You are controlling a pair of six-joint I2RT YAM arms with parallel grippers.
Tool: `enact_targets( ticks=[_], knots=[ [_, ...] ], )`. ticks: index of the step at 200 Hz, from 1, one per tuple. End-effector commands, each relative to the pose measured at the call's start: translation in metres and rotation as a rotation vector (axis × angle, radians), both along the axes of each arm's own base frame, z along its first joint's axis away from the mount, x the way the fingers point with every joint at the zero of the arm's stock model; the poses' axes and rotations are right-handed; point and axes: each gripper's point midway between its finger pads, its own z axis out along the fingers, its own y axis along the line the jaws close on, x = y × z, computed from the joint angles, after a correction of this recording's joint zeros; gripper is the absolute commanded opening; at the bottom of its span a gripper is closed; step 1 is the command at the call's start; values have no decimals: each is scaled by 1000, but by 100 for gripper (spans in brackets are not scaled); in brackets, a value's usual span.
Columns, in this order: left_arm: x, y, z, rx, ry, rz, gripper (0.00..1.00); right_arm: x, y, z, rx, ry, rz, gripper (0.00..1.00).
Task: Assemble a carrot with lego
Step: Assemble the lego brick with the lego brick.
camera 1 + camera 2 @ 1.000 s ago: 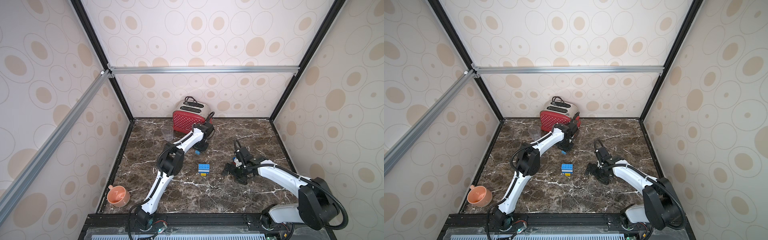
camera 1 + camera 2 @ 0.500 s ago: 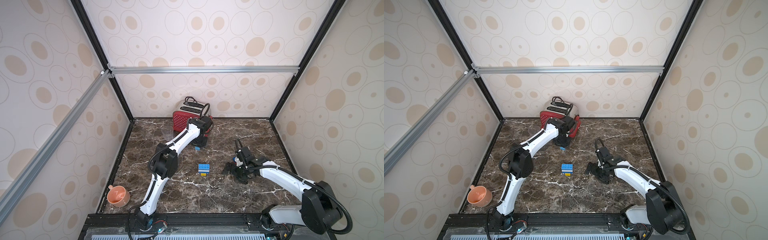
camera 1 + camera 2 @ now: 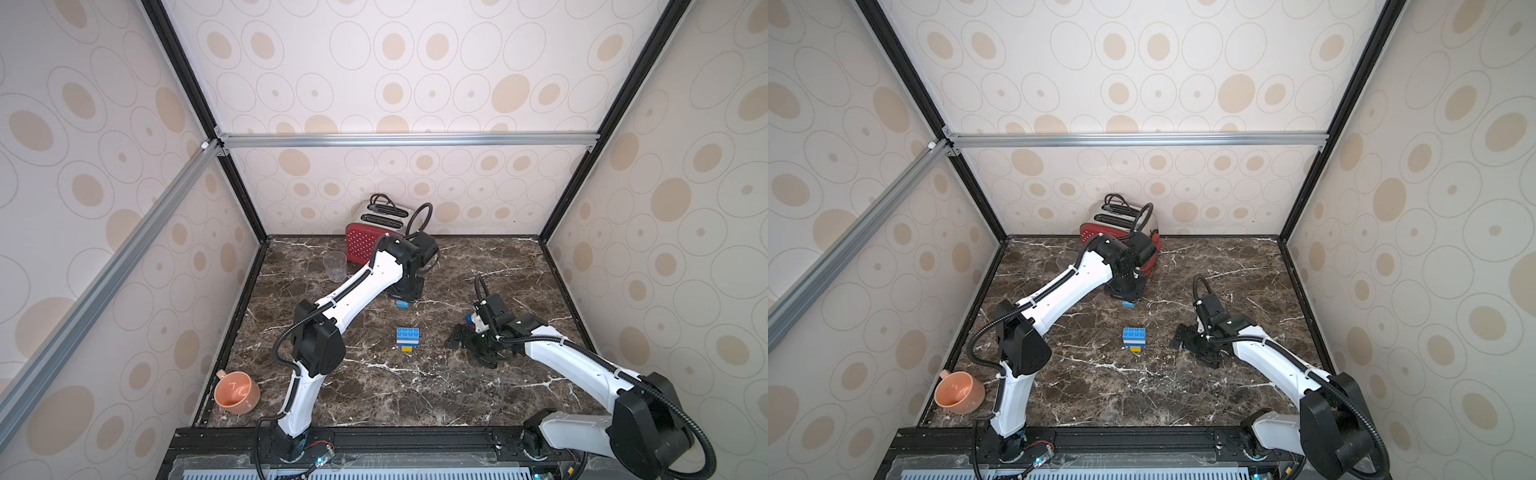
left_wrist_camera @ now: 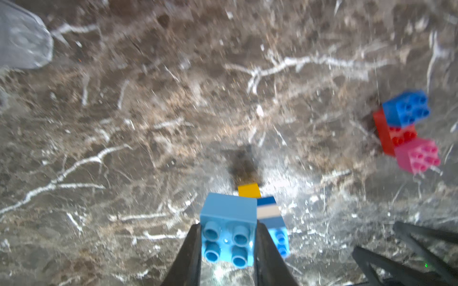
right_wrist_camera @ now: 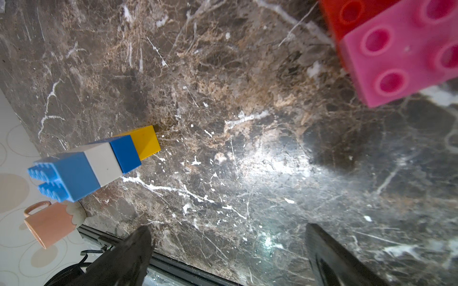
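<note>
**Bimanual cell on a dark marble-patterned tabletop (image 3: 374, 395), read from left to right.** At the left edge sat a peach ceramic mug (image 3: 236, 392). Farther back stood a clear plastic cup (image 3: 335, 266) and a red metal toaster (image 3: 360, 246). In front of the toaster, the left gripper (image 4: 227, 237) was clamped on a light-blue four-stud plastic brick (image 4: 228, 210), one finger on each side wall, with the studs turned toward the wrist.

The unfinished carrot, a tapered stack of blue, white, blue and yellow plastic bricks (image 3: 407, 338), stood upright at mid-table, between the two arms and apart from both. Its long axis ran straight up from the table. The wide studded blue end pointed up, and the yellow tip pointed down to the table.

To the right of the stack, the right gripper (image 3: 467, 347) sat low over the table, its jaws wide apart with nothing between them. Just beside it lay a joined cluster of red, dark-blue and pink plastic bricks (image 4: 401, 131).

Judged from this layout, the left arm was the better placed. The underside of its brick faced the stack's studs nearly along the stack's axis. The coming move therefore probably called for a short advance over the stack and down onto its studs, with the right gripper free to brace the stack.
</note>
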Motion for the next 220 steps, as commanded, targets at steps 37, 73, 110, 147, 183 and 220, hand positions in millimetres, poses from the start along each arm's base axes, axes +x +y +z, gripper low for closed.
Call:
enact_targets(
  ticks=[37,73,110,147,183,220],
  knots=[
    [-51,13,19,55,-18,153,7,-11,-9,-2,-7,12,-25,99],
    [-65,7,8,81,-32,200,5,-13,-10,-3,-3,6,-27,99],
    [-67,-1,-4,83,-21,221,5,-16,-11,-2,4,2,-25,99],
    [-65,-3,-7,84,-24,242,5,-17,-11,-2,5,-4,-22,99],
    [-64,-3,-18,110,-12,242,5,-16,-10,-2,9,-3,-20,99],
    [-61,-6,-23,120,-15,238,5,-17,-10,-3,9,-1,-19,99]
  ],
)
